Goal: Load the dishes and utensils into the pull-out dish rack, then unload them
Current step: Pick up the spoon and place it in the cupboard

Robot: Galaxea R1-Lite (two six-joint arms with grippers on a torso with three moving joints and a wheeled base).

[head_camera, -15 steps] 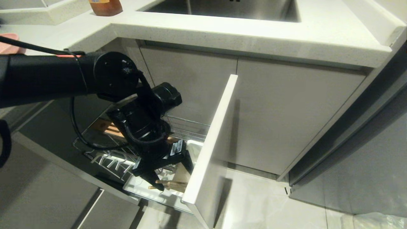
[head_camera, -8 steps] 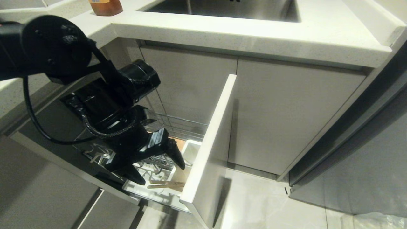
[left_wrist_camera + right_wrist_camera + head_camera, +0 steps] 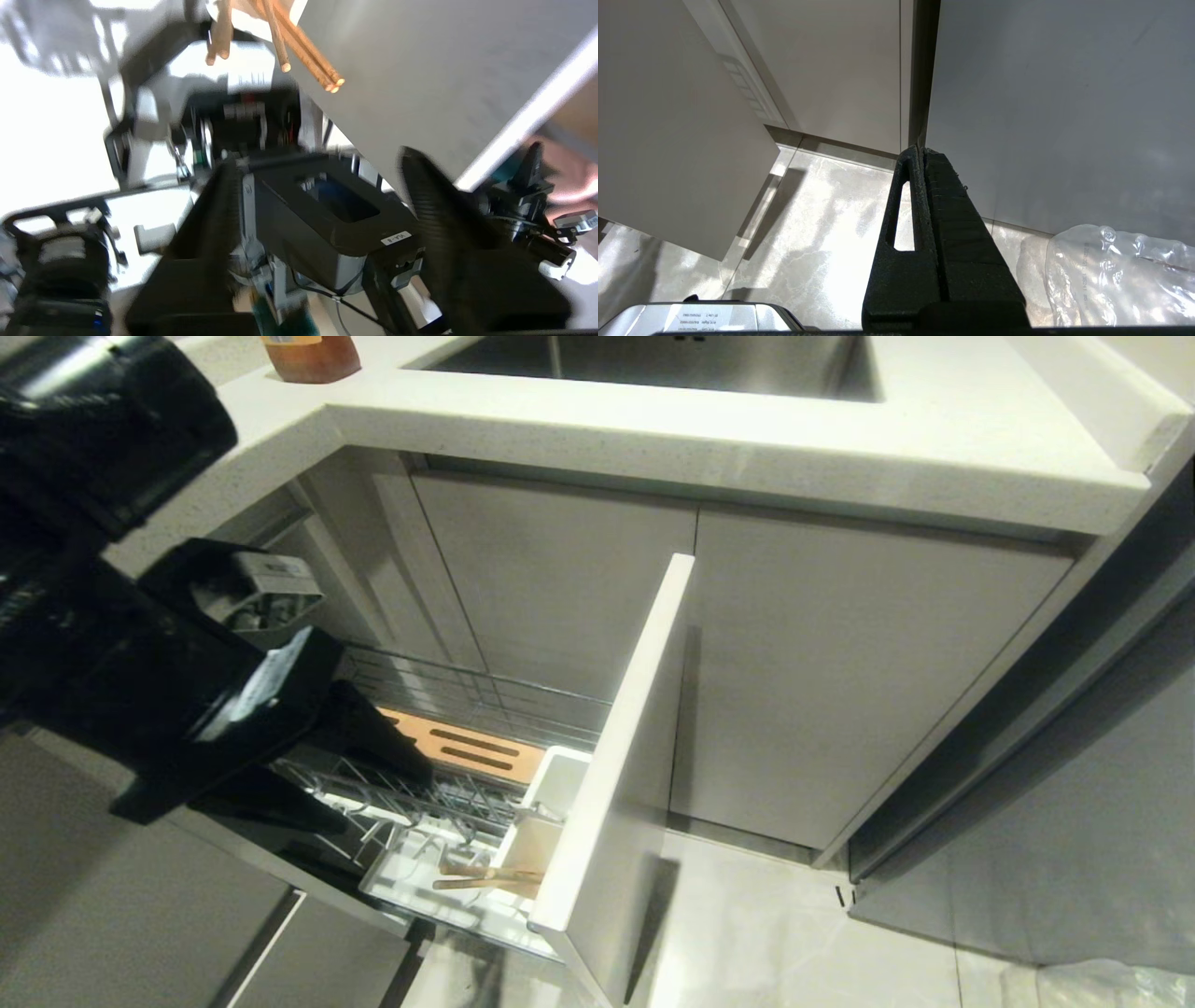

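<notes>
The left gripper (image 3: 364, 775) hangs over the rack (image 3: 439, 793) with its fingers (image 3: 373, 733) apart and nothing between them. The right gripper (image 3: 924, 186) is parked well above the floor, fingers pressed together. The chopsticks (image 3: 490, 877) lie in the white cup at the drawer's front corner — that item looks loaded. The next move probably calls for reaching up to the counter (image 3: 747, 429) for another dish. A small label on the robot's body in the left wrist view is unreadable.
</notes>
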